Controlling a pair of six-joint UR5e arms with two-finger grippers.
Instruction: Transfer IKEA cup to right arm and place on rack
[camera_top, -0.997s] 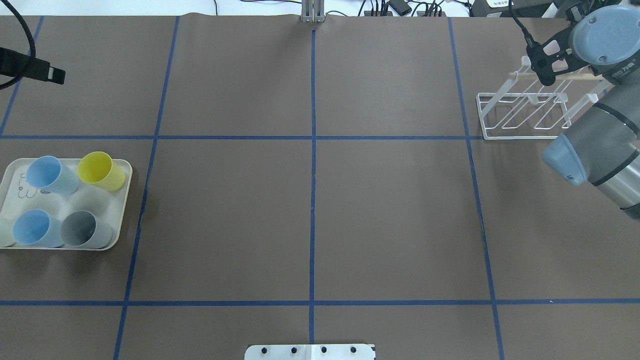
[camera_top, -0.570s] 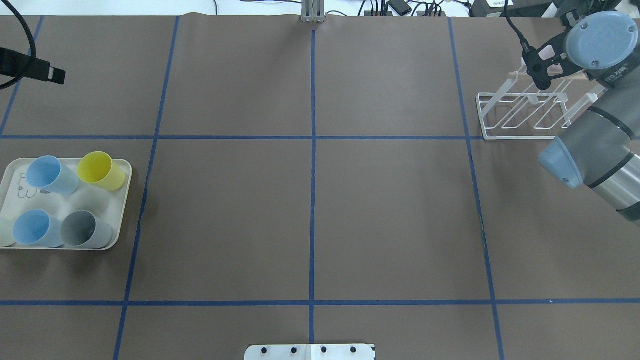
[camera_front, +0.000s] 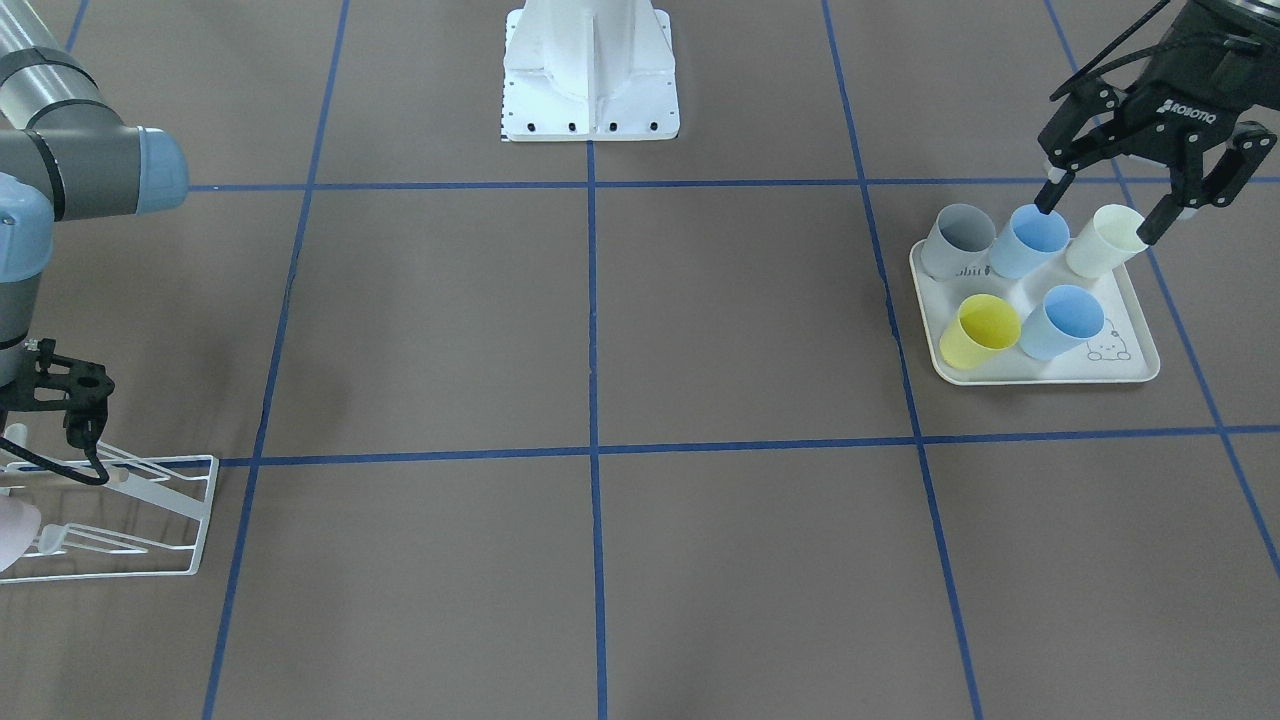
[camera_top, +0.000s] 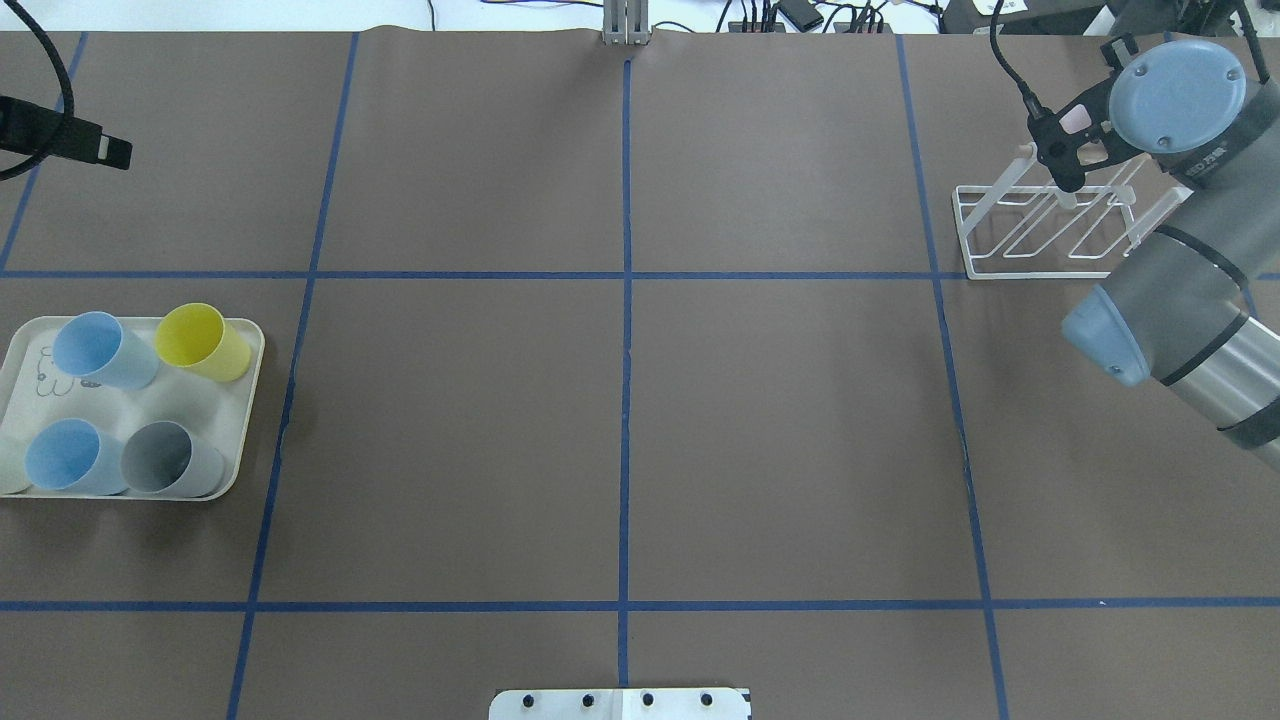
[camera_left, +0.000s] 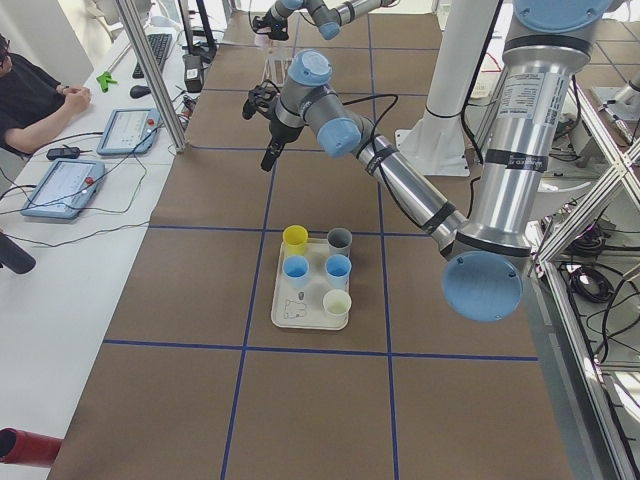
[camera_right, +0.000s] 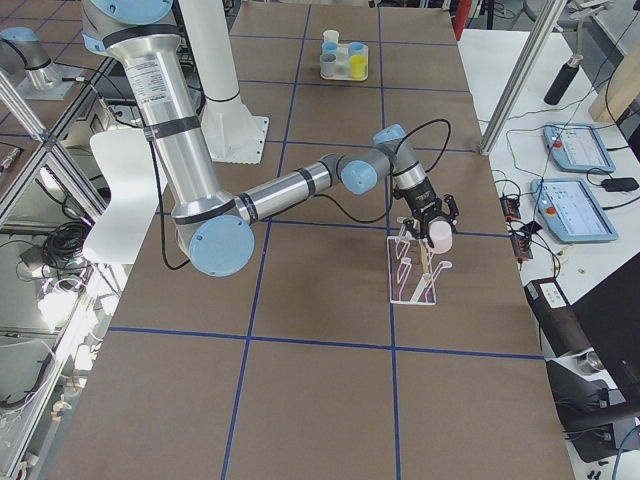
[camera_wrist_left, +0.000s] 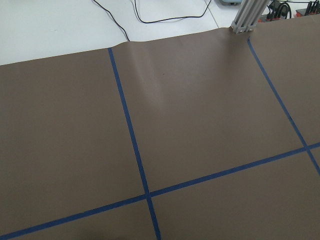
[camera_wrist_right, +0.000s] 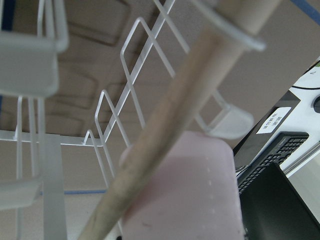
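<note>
In the front-facing view the left gripper is seen wide open and empty above the tray of cups, presumably parked for another pick. From overhead, the right gripper is shown low over the rack, where delivery is due. From the right side, the pink cup is found at the rack, just under that claw; whether it is clamped or released cannot be told. In the right wrist view the cup is crossed by the dowel.
</note>
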